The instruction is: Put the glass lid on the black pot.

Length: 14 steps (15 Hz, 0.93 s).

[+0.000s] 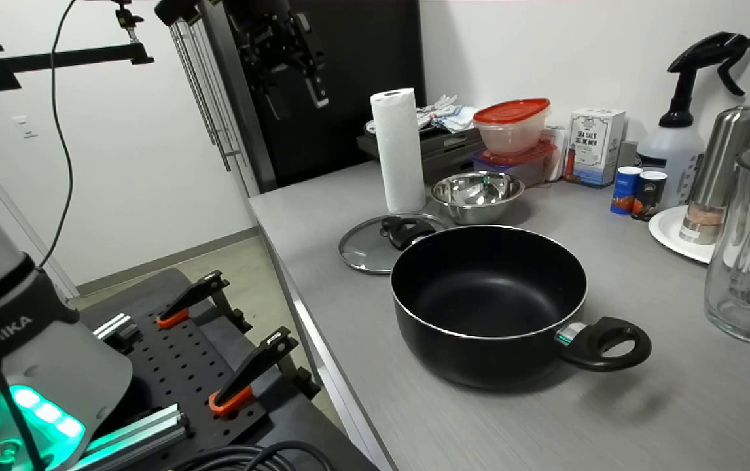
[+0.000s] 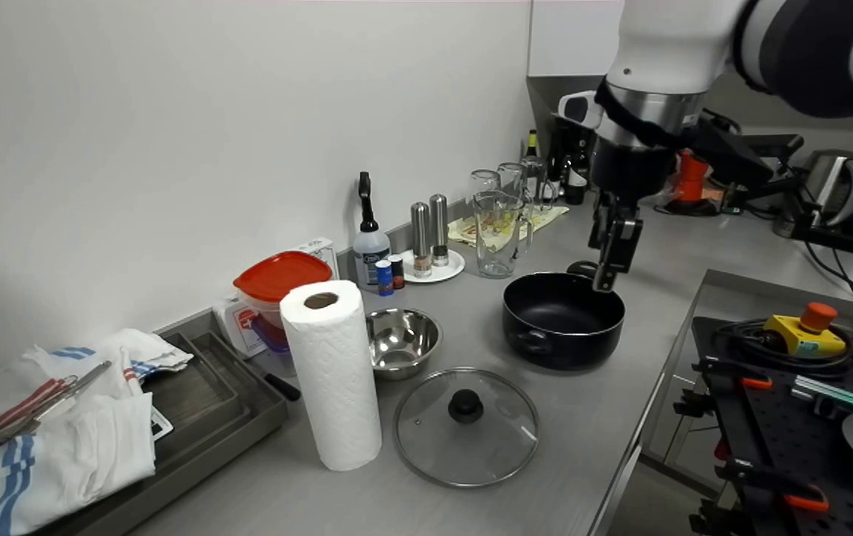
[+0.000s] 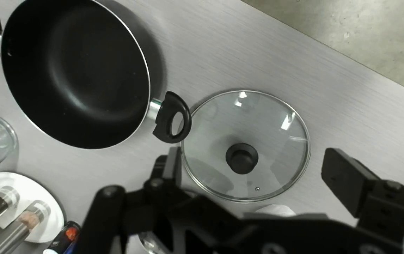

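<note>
The glass lid [image 3: 248, 134] is laid flat on the grey counter [image 3: 202, 53], just right of centre in the wrist view, its dark knob [image 3: 242, 160] turned upward. The black pot [image 3: 78, 67] is set at the upper left of that frame, its inside exposed; the lid's left rim is overlapped there by the pot's looped handle [image 3: 166, 116], though whether they touch cannot be told. In both exterior views the gripper [image 3: 253, 158] is held raised, its jaws spread well apart. In an exterior view, a steel bowl [image 2: 408, 346] is partly hidden by an upright paper towel roll [image 2: 333, 380] left of centre.
</note>
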{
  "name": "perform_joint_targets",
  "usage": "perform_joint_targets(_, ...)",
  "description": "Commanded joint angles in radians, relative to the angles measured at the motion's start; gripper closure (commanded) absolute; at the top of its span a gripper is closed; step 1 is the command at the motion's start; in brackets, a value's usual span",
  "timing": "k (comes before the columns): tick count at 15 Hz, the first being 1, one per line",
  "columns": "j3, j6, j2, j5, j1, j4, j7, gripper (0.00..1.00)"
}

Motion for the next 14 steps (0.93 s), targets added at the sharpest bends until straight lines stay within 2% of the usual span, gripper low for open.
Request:
perform_joint_targets(1,-0.011,0.024,0.174,-0.023,0.007,0.095,-0.003,0.00)
perform_joint_targets(7,-0.026,0.049,0.432,-0.053,0.015,0.261,-0.010,0.00)
perform_joint_targets(14,-0.082,0.032,0.722,-0.073,0.041,0.498,-0.056,0.00)
